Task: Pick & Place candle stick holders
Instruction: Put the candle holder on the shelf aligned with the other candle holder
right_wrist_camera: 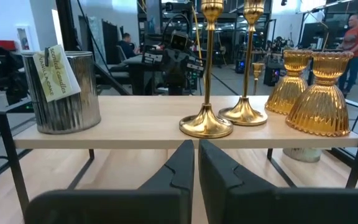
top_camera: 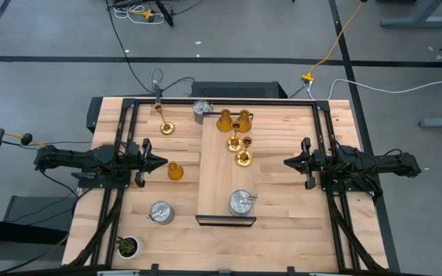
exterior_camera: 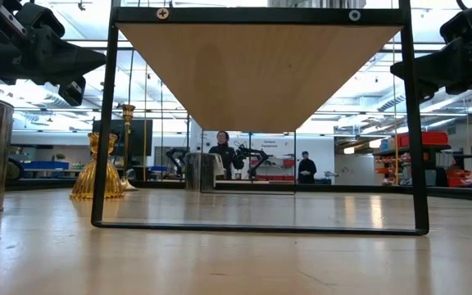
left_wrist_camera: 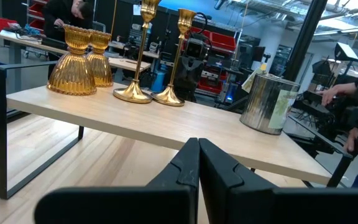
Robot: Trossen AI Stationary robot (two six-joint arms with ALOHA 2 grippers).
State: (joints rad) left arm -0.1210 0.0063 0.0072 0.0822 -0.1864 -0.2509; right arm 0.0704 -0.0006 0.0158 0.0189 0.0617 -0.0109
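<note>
Both pincers, left [top_camera: 162, 162] and right [top_camera: 287, 162], hover fully closed and empty on either side of the raised shelf [top_camera: 215, 172]. Four holders stand on it. The amber bell-shaped holder [top_camera: 175, 171] stands on the tabletop [top_camera: 282, 230] just right of the left pincer. Recommended: open the jaws wide before descending, grip its narrow neck, lift vertically.
</note>
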